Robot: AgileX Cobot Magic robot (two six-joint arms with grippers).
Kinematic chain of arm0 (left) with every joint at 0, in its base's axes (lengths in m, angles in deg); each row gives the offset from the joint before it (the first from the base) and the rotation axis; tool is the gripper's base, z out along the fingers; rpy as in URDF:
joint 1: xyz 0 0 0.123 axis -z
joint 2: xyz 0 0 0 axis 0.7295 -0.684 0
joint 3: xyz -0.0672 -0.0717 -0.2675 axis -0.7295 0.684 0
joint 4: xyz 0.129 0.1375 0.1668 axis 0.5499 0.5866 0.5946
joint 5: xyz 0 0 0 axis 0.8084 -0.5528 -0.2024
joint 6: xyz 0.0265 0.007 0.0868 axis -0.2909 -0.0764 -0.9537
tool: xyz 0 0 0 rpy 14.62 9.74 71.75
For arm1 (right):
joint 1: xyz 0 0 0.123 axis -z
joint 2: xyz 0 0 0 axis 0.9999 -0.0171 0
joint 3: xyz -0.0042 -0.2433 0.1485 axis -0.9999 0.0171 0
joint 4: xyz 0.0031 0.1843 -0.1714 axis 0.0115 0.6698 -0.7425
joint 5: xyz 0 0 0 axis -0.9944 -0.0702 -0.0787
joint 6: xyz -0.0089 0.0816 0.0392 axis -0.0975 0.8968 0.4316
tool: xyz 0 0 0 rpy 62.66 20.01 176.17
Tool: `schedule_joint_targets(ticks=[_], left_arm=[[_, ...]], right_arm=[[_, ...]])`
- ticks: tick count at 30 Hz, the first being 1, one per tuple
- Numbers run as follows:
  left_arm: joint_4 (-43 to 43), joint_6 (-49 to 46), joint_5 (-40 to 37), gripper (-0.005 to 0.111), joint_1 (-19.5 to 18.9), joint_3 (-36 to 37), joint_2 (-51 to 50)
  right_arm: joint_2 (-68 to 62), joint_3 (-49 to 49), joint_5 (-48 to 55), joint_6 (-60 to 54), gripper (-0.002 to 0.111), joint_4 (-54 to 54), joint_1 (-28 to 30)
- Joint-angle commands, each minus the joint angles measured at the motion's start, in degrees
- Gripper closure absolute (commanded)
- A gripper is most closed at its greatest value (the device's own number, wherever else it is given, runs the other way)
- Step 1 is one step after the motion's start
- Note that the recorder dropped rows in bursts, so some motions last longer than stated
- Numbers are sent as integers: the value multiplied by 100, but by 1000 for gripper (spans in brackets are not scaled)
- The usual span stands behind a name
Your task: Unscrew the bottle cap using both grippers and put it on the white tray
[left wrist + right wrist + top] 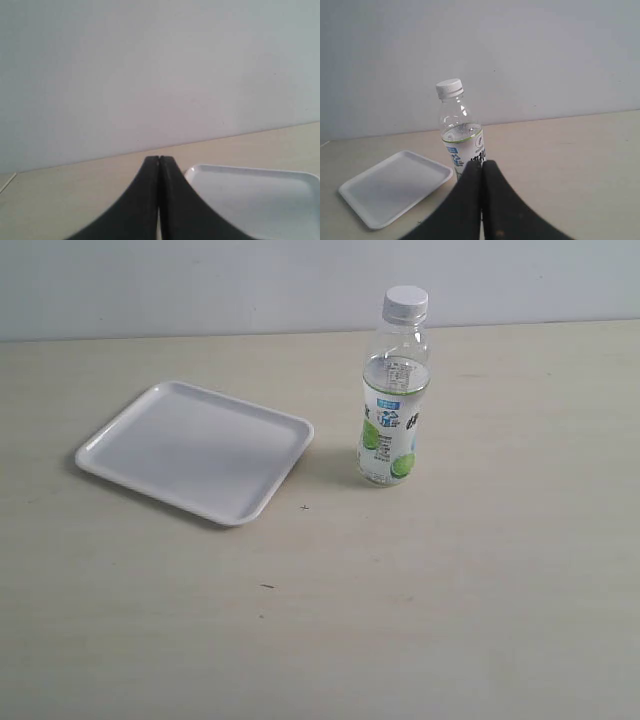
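Position of the bottle [393,410]: upright on the pale table [450,590], right of centre in the exterior view, with its white, blue and green label and lime pictures facing that camera. The bottle cap [407,302], white with a ribbed side, sits on the neck of the bottle. The white tray [195,448] lies flat on the same table to the left of the bottle in the exterior view. It is near the bottle but apart from it, with a strip of bare table between the tray's nearest corner and the bottle's base. A plain pale wall [200,285] runs behind the table.

My left gripper [159,160]: the two black fingers are pressed together along their length, tips meeting, with nothing between them. In its wrist view a rounded corner of the white tray shows just beside the tips. I cannot tell from that view how high the gripper hangs over the table.

My right gripper [481,164]: likewise closed tight, fingers flush against one another, nothing gripped. In its wrist view the tips line up in front of the lower part of the bottle's label. The exterior view shows the bottle standing free, so I record no contact with it.
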Motion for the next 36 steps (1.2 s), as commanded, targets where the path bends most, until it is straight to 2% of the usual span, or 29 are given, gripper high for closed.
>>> schedule_joint_targets(ticks=[1,9,12,14,17,18,28,32,36], left_arm=[[-54,10,9,107,-10,2,38],[-54,10,9,107,-10,2,38],[-18,-290,150,107,-10,2,38],[-74,52,216,107,-10,2,38],[-74,1962,150,107,-10,2,38],[-74,2233,150,107,-10,2,38],[-48,2077,-294,107,-10,2,38],[-59,2736,1189,107,-10,2,-18],[16,2530,1264,107,-10,2,-410]], right_arm=[[35,25,-29,-37,108,-3,23],[35,25,-29,-37,108,-3,23],[35,25,-29,-37,108,-3,23],[35,25,-29,-37,108,-3,23],[35,25,-30,-25,108,-3,23],[35,25,-30,-25,108,-3,23],[35,25,-30,-38,108,-3,23],[35,25,-30,-38,108,-3,23],[35,25,-30,-38,108,-3,23]])
